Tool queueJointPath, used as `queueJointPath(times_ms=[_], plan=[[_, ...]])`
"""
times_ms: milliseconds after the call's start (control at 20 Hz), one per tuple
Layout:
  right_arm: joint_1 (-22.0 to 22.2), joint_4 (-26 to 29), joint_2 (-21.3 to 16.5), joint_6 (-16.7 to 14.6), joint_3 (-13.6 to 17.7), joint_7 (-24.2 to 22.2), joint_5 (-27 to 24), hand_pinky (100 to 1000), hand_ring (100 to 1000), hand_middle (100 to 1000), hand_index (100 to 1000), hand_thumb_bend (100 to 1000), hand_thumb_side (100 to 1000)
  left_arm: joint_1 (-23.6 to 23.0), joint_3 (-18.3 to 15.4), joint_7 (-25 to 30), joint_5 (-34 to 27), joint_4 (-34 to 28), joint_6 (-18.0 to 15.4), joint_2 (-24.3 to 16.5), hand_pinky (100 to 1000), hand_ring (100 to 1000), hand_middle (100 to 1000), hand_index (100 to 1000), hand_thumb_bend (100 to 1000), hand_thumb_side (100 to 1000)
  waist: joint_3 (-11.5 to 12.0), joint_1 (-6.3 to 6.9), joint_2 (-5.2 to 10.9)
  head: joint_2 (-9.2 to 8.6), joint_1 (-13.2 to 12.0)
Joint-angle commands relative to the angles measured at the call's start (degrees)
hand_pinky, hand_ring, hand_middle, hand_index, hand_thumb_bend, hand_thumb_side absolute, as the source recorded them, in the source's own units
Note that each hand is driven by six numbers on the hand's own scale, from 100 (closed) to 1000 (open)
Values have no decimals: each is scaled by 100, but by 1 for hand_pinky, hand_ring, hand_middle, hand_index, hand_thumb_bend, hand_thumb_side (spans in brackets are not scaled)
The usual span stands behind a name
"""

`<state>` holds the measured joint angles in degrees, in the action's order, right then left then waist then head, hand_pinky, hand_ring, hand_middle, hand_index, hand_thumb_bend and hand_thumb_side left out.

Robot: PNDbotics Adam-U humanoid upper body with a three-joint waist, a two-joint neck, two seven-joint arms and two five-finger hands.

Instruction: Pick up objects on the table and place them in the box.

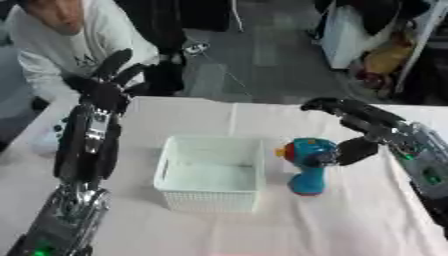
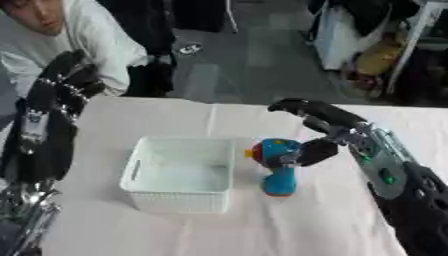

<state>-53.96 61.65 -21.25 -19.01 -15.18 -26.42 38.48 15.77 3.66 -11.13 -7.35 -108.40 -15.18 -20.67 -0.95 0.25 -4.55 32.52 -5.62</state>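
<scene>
I've got my right hand (image 1: pixel 363 132) with fingers spread open around the blue toy (image 1: pixel 307 165), upright just right of the box (image 1: pixel 211 172); I'd close squarely before lifting. Left hand (image 1: pixel 109 82) idles open.

The counter (image 1: pixel 350 220) is draped in a pale, matt cloth with soft creases, and the white basket (image 1: pixel 213 172) on it looks like plastic with finely perforated walls. The toy drill (image 1: pixel 308 165) is smooth, glossy blue plastic with orange and yellow trim. Both the right hand (image 1: pixel 354 132) and the left hand (image 1: pixel 105 87) are matt black, and the forearms behind them show silvery metal.
</scene>
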Motion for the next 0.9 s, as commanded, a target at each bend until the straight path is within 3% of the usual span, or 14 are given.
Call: queueJointPath(times_ms=[50, 900], plan=[[-224, -78, -140, -21, 17, -159, 67, 928, 966, 913, 953, 724, 636, 96, -7, 11, -26, -103, 4, -91, 854, 929, 954, 962, 319, 827, 12, -1, 75, -90, -19], [-417, -481, -38, -75, 8, -637, 42, 925, 962, 911, 953, 712, 635, 103, 8, 26, -43, -101, 5, -80, 854, 929, 954, 962, 319, 827, 24, -7, 77, -84, -30]])
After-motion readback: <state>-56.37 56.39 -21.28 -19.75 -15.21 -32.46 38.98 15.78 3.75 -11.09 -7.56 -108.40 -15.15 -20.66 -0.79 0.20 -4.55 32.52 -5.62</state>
